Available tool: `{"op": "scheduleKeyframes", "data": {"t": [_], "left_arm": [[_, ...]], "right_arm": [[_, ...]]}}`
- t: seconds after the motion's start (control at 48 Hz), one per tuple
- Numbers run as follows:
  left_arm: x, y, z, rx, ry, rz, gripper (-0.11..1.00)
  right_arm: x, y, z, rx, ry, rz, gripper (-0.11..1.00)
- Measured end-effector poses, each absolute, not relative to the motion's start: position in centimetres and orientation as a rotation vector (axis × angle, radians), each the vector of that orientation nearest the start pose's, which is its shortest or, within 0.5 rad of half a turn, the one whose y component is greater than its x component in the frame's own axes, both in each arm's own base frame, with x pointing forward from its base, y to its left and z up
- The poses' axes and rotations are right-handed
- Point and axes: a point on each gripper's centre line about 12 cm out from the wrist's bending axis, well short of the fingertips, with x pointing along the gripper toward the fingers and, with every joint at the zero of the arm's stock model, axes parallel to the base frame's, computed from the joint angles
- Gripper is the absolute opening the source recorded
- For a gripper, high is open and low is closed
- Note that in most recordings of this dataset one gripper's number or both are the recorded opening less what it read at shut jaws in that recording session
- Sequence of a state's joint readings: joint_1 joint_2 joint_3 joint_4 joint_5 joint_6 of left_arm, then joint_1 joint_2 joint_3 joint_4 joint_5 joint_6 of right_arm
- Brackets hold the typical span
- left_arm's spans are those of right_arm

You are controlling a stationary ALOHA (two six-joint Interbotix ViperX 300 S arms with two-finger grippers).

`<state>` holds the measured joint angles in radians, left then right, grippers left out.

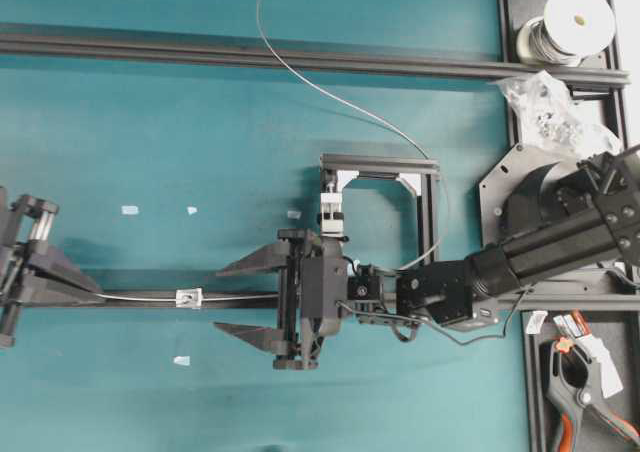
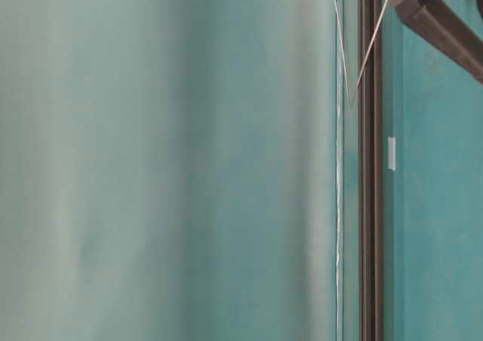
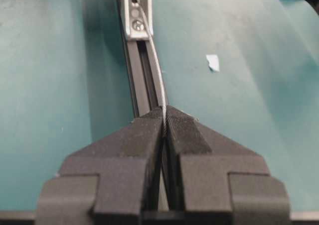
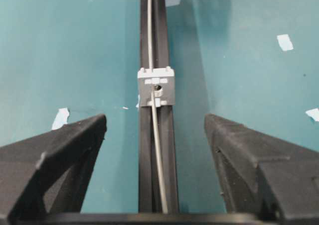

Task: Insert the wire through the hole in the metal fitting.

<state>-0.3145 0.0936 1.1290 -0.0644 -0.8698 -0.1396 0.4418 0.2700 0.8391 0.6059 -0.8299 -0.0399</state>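
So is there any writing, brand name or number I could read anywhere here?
None is legible.
Tags by the clamp tool: red and dark print, too small to read.
Plastic bag: no readable text.
White tape scraps: blank.

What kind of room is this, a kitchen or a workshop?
Probably a workshop or robot lab bench. There are black metal rails bolted on a teal table, a spool of wire, and a clamp tool lying at the side.

Teal table (image 1: 150, 132): black rails (image 1: 250, 54) across it, white tape scraps (image 1: 129, 210), wire spool (image 1: 570, 24), bagged parts (image 1: 545, 107), clamp (image 1: 585, 392).
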Motion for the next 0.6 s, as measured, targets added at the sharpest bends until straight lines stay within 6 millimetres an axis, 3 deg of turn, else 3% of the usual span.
{"op": "scheduleKeyframes", "data": {"t": [0.395,0.604], "left_arm": [[26.0,-8.2,10.5,-0.108,0.397,-0.242,-0.10],[26.0,-8.5,10.6,-0.101,0.414,-0.253,-0.10]], "right_arm": [[35.6,11.3,9.2,0.234,0.338,-0.061,0.87],[35.6,11.3,9.2,0.234,0.338,-0.061,0.87]]}}
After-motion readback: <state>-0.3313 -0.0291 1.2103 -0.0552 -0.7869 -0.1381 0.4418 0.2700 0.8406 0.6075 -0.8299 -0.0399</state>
